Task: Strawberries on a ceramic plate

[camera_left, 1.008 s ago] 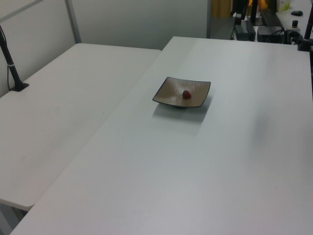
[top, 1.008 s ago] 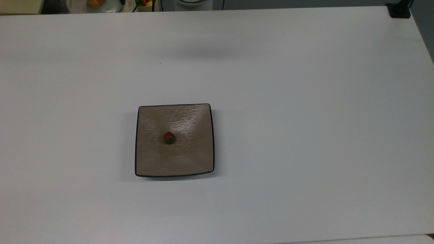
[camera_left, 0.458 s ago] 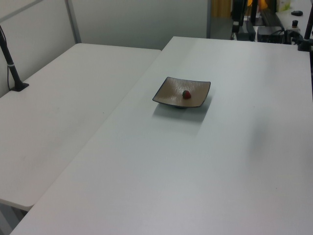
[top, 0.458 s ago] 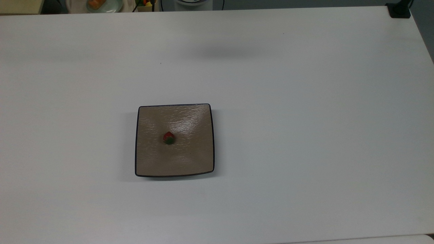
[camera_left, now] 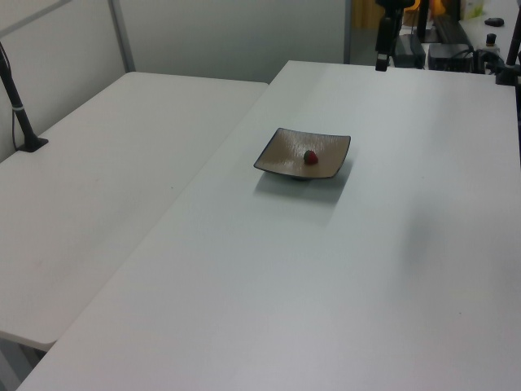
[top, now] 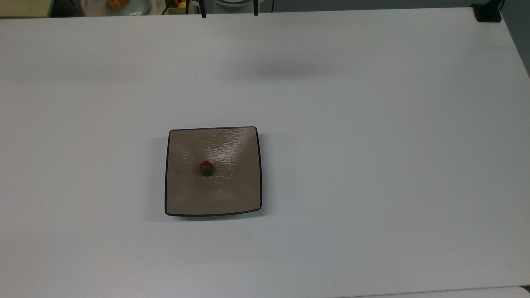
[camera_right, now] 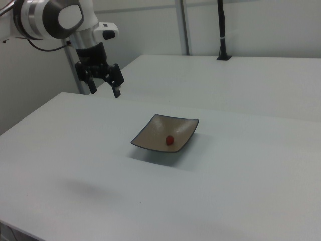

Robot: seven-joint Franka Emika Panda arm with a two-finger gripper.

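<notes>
On the plate: the strawberry lies near the middle of the ceramic plate, red body toward the top view's top and green cap toward its bottom; the right view shows it resting free on the plate, with nothing touching it.

Plate on table: the plate sits flat on the white table, a little to the top view's left of centre; in the left view it stands well away from every table edge, the strawberry in its right half.

Gripper: the gripper hangs empty above the far table edge in the right view, well apart from the plate, its two fingers spread with open air between them.

Just changed: half a second ago the top view's upper edge held no fingers; now two dark fingertips poke in there, and the shadow on the table has slid toward the top view's right. Plate and strawberry have not shifted.

Meaning for the task: judged from this, the berry is still untouched on the plate and the arm is only coming in over the table; this looks like an approach, not a retreat.

Hard to make out: the arm's upper links are cut off at the right view's left edge; the clutter beyond the table is cropped and too small to name.
</notes>
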